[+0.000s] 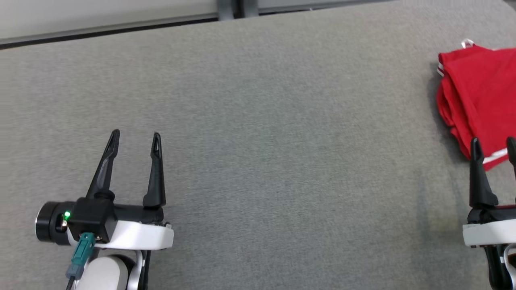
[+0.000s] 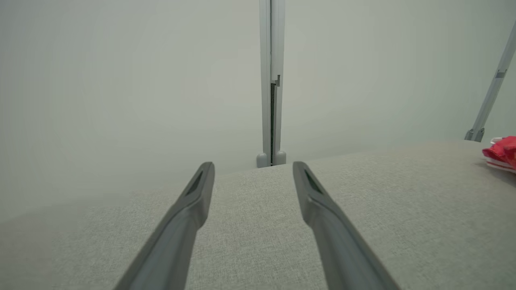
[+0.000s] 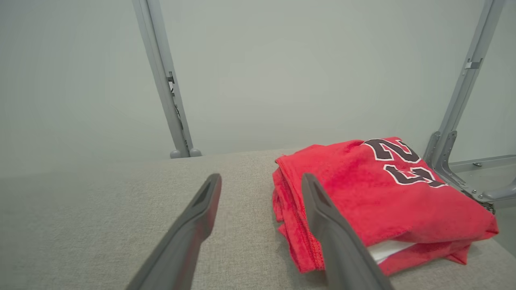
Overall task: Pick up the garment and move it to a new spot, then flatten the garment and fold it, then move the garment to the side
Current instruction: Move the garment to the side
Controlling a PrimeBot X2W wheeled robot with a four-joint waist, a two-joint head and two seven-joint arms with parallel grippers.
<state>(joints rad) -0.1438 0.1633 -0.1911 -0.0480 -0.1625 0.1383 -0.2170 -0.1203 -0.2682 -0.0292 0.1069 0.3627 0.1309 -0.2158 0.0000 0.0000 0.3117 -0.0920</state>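
1. Two grippers: the left gripper (image 1: 136, 135) and the right gripper (image 1: 494, 141), both spread wide and holding nothing.
2. One red garment (image 1: 479, 88), folded, lies on the right side of the grey table (image 1: 258, 121), just ahead of the right gripper's fingertips.
3. Its dark, white-edged numerals (image 3: 399, 161) start with 2; the second is unclear.

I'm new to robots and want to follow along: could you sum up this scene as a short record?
surface: grey table
garment: red, folded, dark numerals on top, at the table's right
left pincer: open, empty, far from the garment
right pincer: open, empty, beside the garment's near edge
stage: garment seems folded and set aside
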